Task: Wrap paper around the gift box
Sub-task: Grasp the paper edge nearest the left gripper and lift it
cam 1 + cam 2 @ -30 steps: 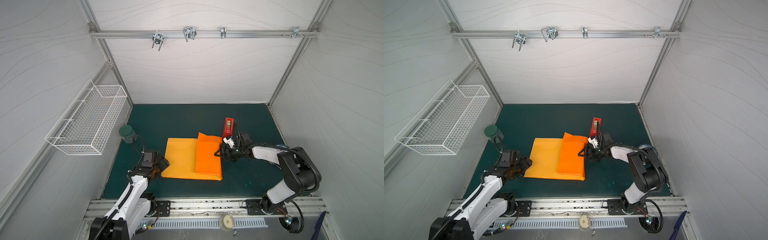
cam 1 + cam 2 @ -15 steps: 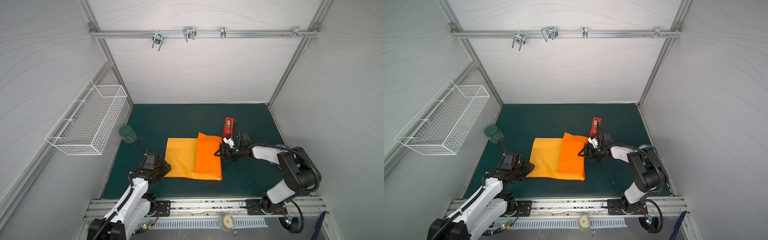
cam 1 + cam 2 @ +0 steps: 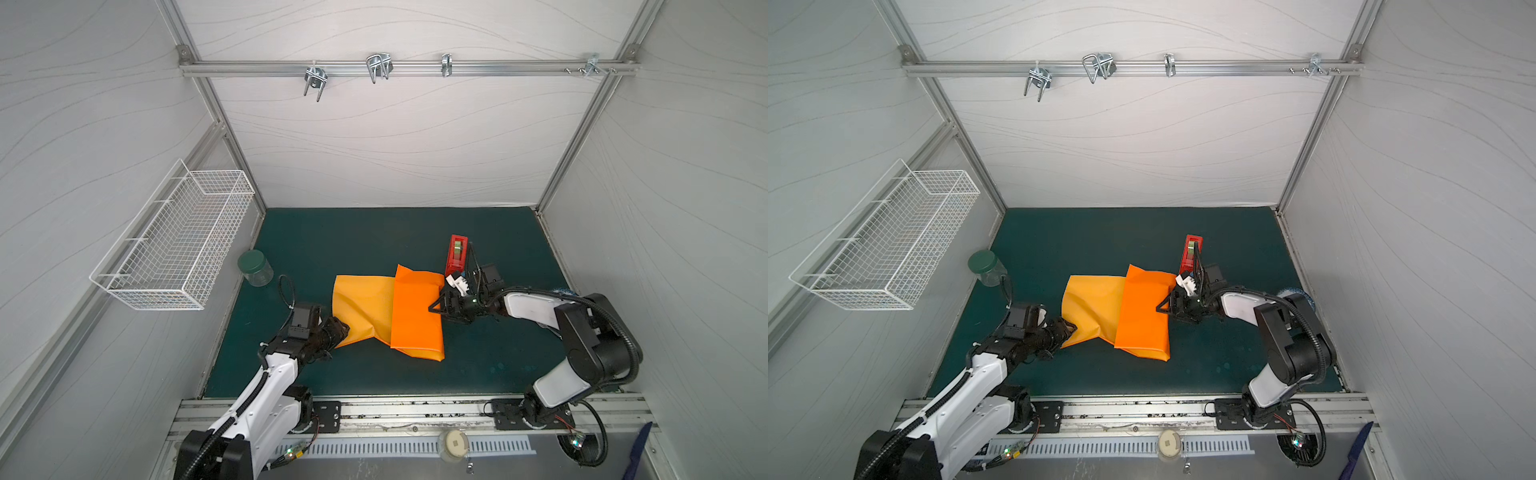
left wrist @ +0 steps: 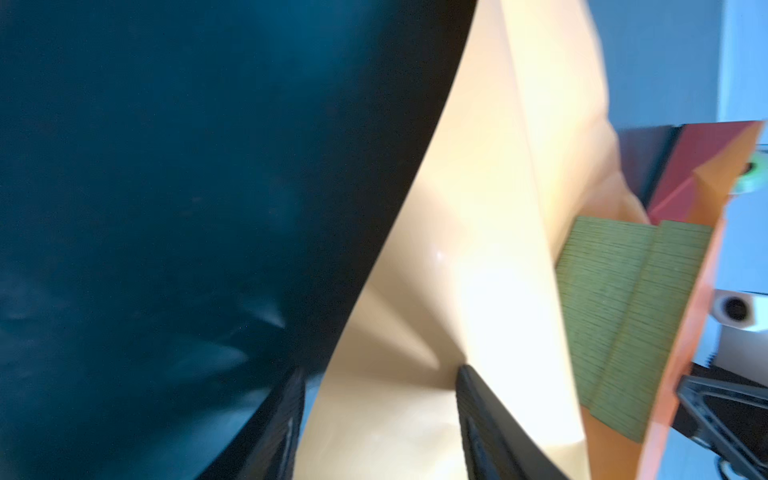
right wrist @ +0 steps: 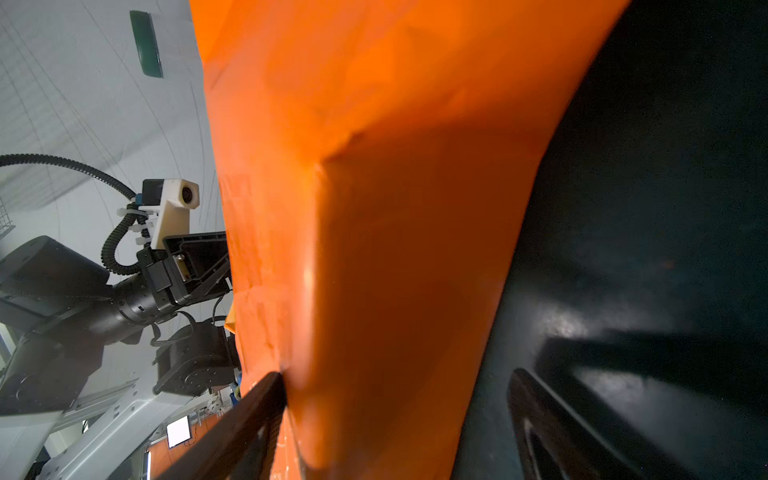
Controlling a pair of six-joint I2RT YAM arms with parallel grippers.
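Left end effector straddles the paper's near-left corner, can't tell if pinched; gift box lies to its right.

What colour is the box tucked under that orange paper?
Olive green, with fine dark lines; the box shows best in the left wrist view, under the paper.
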